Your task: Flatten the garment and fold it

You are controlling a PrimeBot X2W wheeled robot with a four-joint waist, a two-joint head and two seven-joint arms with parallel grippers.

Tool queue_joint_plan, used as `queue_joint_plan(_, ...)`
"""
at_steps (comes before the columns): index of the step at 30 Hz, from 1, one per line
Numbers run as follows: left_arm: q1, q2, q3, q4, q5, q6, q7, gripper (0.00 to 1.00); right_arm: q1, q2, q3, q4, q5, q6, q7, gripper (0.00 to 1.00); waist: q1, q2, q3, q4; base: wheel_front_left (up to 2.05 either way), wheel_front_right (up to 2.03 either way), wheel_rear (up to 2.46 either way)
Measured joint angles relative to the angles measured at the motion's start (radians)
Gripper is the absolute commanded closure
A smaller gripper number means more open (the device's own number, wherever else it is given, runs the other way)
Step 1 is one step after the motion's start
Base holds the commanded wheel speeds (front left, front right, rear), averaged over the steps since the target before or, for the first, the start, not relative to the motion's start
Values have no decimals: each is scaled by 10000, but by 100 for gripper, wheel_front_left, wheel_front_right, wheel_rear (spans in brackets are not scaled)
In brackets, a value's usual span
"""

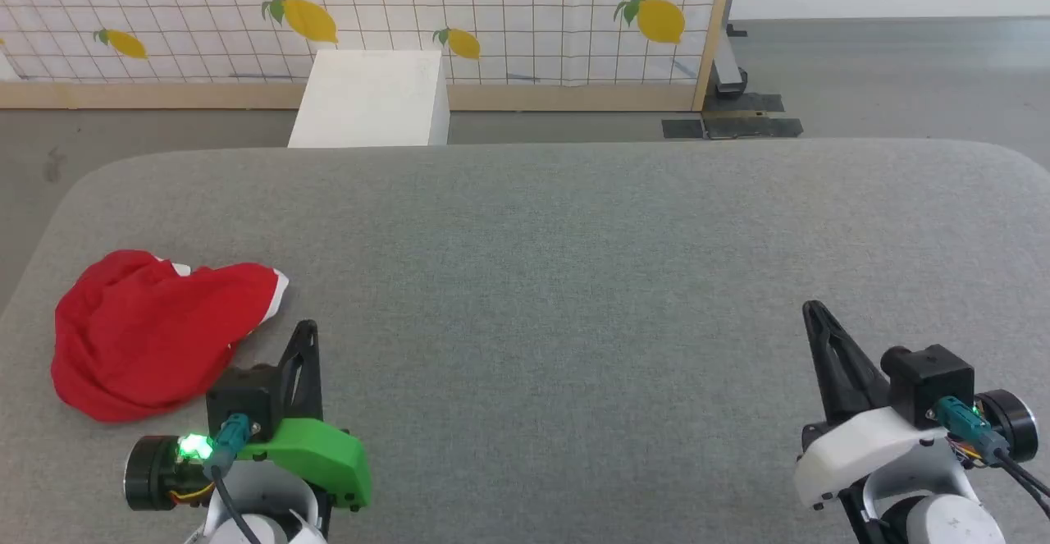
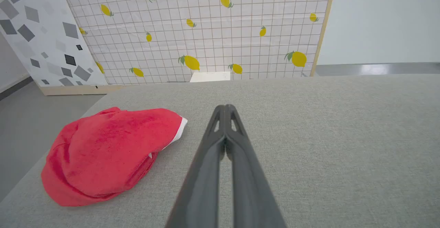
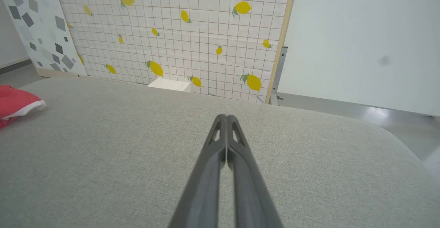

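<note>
One crumpled red garment lies bunched at the grey table's left edge, white band showing. Over the table's near-left, the left gripper is pinched shut, empty; over its near-right, the right gripper likewise. Pinching several layers, probably stacked, could drag the heap off that edge.

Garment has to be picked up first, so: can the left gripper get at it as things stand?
Probably yes. The garment lies crumpled on the table close beside the left gripper, on its left, with nothing between them. The gripper is shut and would need to open first.
</note>
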Motion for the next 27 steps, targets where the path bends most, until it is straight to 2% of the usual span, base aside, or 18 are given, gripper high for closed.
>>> queue_joint_plan(7, 0, 0, 0, 0, 0, 0, 0, 100, 0, 0, 4, 0, 0, 0, 0, 100, 0, 0, 0, 0, 0, 0, 0)
queue_joint_plan(8, -2, 2, -6, 2, -6, 0, 0, 0, -2, 0, 0, 4, 4, 0, 0, 0, 0, 0, 0, 0, 0, 0, 0)
queue_joint_plan(27, -4, 2, -142, 201, -245, 42, -265, 0, -1, 0, -56, 259, 313, 0, -257, 0, 0, 0, -9, 49, 0, 0, 0)
